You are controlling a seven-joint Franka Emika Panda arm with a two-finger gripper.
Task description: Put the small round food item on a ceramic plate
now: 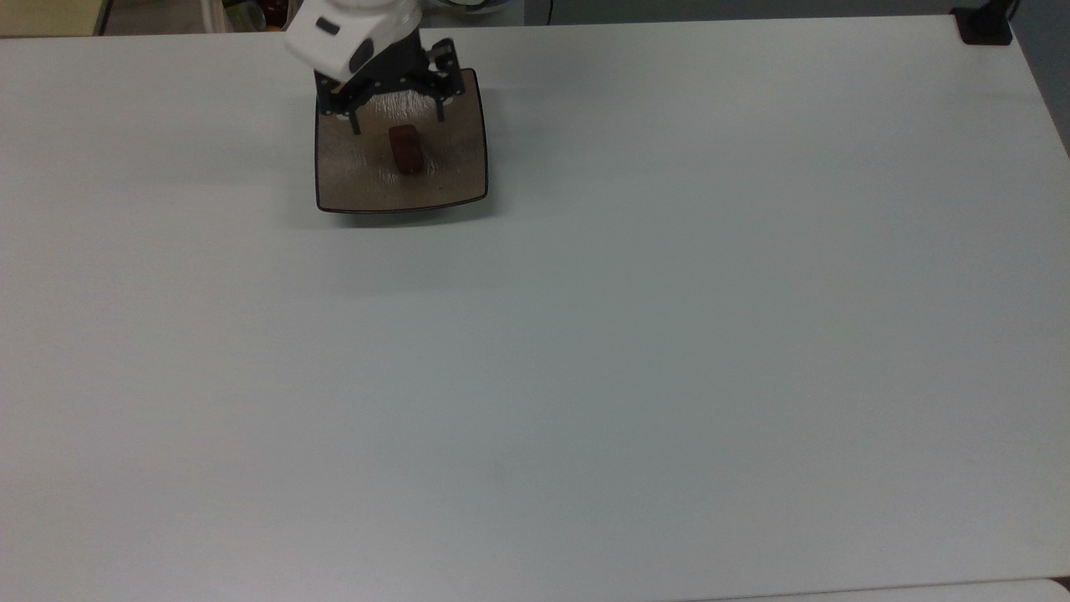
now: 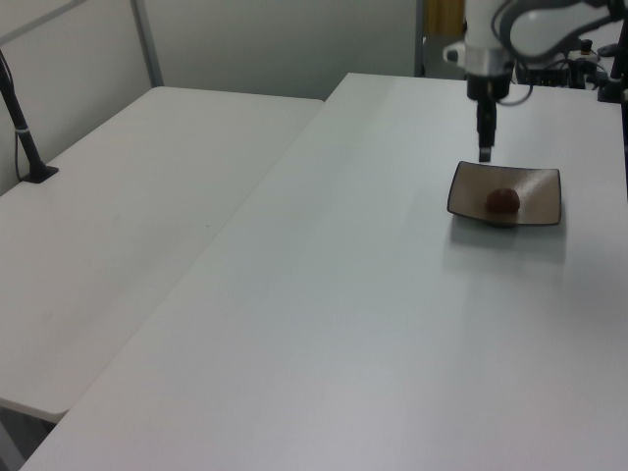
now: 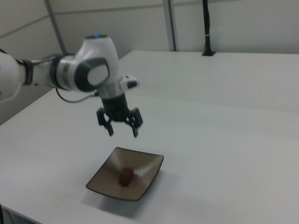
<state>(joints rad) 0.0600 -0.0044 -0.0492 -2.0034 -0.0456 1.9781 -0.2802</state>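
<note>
The small round food item (image 1: 407, 150) (image 2: 502, 200) (image 3: 125, 176), a glossy reddish-brown lump, lies alone near the middle of the ceramic plate (image 1: 359, 180) (image 2: 542, 188) (image 3: 145, 168), a square tan-brown dish with a dark rim. My gripper (image 1: 397, 123) (image 2: 484, 154) (image 3: 123, 133) hangs open well above the plate's far part, with nothing between its fingers. It is clear of the food item.
The plate sits on a wide white table (image 1: 635, 334), near its far edge in the top view. A black post base (image 1: 985, 25) stands at the top view's right corner. A second white table (image 2: 128, 216) adjoins in the left view.
</note>
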